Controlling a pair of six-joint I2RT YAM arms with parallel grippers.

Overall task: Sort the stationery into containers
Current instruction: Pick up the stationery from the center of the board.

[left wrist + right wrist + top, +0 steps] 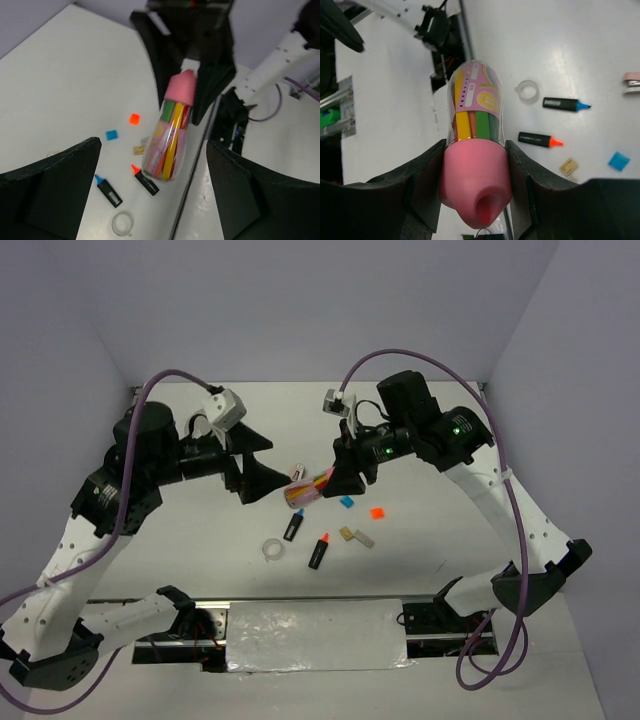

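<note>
Right tool (475,167) is clenched on the pink cap (476,185) of the pen tube (474,107), holding it in the air above the desk (560,45), apart from the markers (537,139). Left tool (262,462) stands released, jaws wide, facing the tube's clear end without touching it. Judgement: light, rigid, glossy plastic, likely slippery; the cap may pull off. Best hold is across the clear barrel at mid-length

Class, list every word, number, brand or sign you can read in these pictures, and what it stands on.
No text here can be read.
Pink-capped capsule: sticker with dots and a yellow emblem, any lettering too blurred.
Blue-capped marker and orange-capped marker: faint barrel markings, too small to read.
</note>
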